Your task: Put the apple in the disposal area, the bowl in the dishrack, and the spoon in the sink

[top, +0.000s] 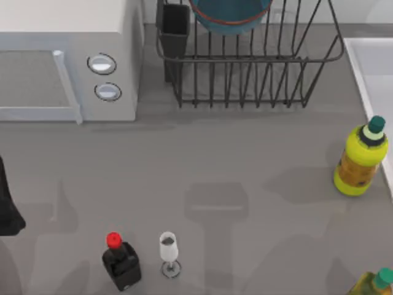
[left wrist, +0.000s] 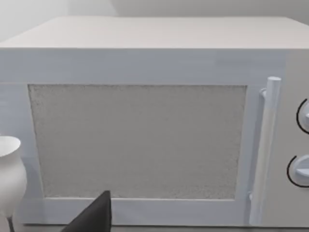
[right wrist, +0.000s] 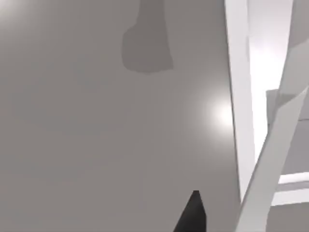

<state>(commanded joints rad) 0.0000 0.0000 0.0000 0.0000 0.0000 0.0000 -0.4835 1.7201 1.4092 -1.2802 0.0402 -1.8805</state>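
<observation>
The blue bowl (top: 230, 15) with its reddish rim rests inside the dark wire dishrack (top: 245, 67) at the back middle, cut off by the top edge. The sink (top: 368, 67) shows as a white rim at the back right, and its pale rim (right wrist: 239, 96) runs close past my right gripper (right wrist: 193, 215), which hangs over bare table. My left arm (top: 7, 206) sits at the left edge. My left gripper (left wrist: 94, 215) faces the microwave door. The apple, the spoon and the disposal area are out of view.
A white microwave (top: 67, 55) fills the back left. A yellow bottle (top: 361, 158) stands near the sink and another (top: 374, 283) at the front right corner. A black red-capped bottle (top: 121, 261) and a wine glass (top: 169, 252) stand at the front. A white vase (left wrist: 9, 179) is beside the microwave.
</observation>
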